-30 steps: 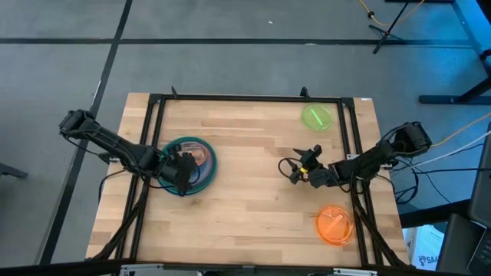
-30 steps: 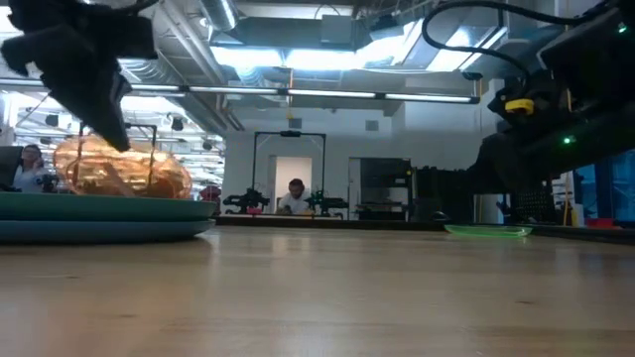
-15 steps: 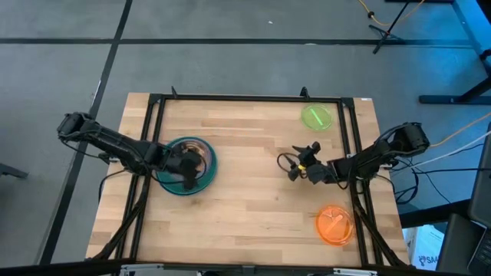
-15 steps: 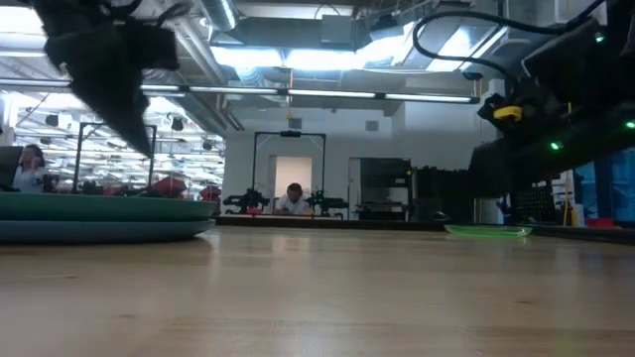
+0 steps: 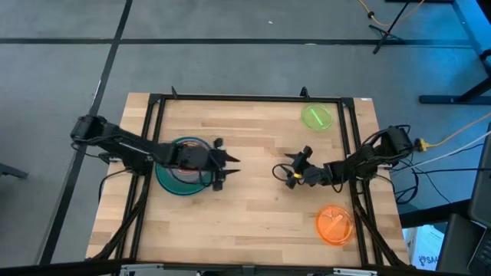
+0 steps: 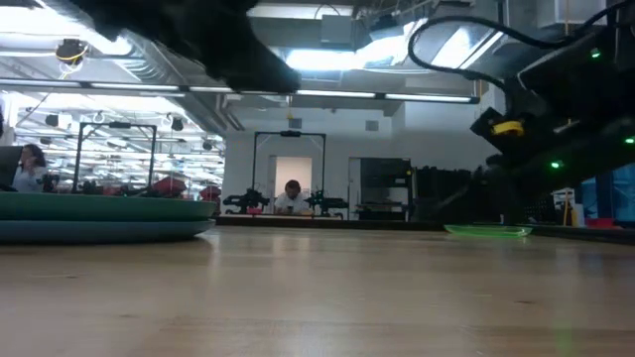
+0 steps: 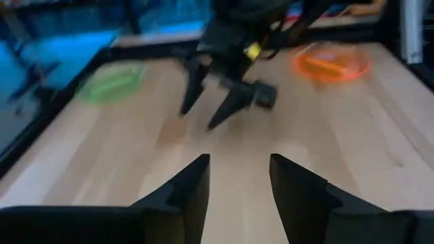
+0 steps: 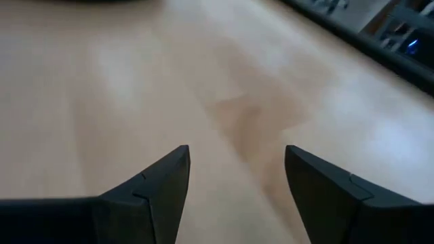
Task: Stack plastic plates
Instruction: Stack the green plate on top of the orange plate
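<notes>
on the left side of the wooden desk (image 5: 253, 207) sits the stack of plates (image 5: 178, 175), a wide teal disc at the bottom with smaller ones nested on it; from table height it shows as a low teal rim (image 6: 99, 216) lying flat on the wood. the left tool (image 5: 224, 162) hangs just past the stack's inner edge, over bare wood, its fingers (image 7: 183, 196) spread apart and holding nothing. toward the middle of the desk the right tool (image 5: 289, 172) points back at it, well apart from it, its fingers (image 8: 156, 183) spread wide too and empty above the bare boards. further right, the lime plate (image 5: 316, 116) lies alone near the far corner, and the orange plate (image 5: 334, 224) lies alone near the front right corner, both flat on the desk and untouched. through the room behind, a person (image 6: 294, 197) sits far off in a doorway.
</notes>
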`<state>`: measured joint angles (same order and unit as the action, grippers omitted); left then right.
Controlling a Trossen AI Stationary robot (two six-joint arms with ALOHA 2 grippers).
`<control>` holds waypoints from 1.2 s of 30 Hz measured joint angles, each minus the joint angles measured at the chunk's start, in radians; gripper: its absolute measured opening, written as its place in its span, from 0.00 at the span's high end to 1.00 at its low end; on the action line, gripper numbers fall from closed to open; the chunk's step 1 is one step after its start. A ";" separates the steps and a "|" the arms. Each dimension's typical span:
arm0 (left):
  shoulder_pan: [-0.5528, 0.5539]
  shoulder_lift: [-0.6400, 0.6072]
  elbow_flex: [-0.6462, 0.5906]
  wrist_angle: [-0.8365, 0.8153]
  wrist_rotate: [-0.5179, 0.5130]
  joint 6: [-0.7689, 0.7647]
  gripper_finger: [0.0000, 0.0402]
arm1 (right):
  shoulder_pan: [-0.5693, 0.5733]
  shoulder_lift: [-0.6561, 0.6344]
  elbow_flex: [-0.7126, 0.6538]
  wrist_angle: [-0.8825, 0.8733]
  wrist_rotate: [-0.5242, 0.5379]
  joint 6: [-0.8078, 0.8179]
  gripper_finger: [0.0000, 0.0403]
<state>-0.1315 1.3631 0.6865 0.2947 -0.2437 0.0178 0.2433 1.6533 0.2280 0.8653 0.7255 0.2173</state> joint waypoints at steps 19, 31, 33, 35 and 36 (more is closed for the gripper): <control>0.205 0.433 -0.001 0.685 0.192 0.083 0.63 | -0.026 0.073 0.001 0.177 0.023 -0.134 0.41; 0.324 0.415 -0.007 0.660 0.345 0.097 0.64 | -0.251 -0.115 -0.001 0.074 0.023 -0.313 0.41; 0.339 0.415 -0.007 0.659 0.371 0.097 0.64 | -0.316 -0.174 0.002 0.004 0.020 -0.337 0.41; 0.351 0.415 -0.007 0.656 0.395 0.097 0.64 | -0.390 -0.230 0.018 -0.100 0.013 -0.349 0.41; 0.357 0.415 -0.007 0.656 0.403 0.097 0.64 | -0.429 -0.253 0.034 -0.158 0.001 -0.349 0.41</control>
<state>0.2257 1.7779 0.6793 0.9506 0.1594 0.1145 -0.1854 1.3998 0.2620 0.7074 0.7267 -0.1321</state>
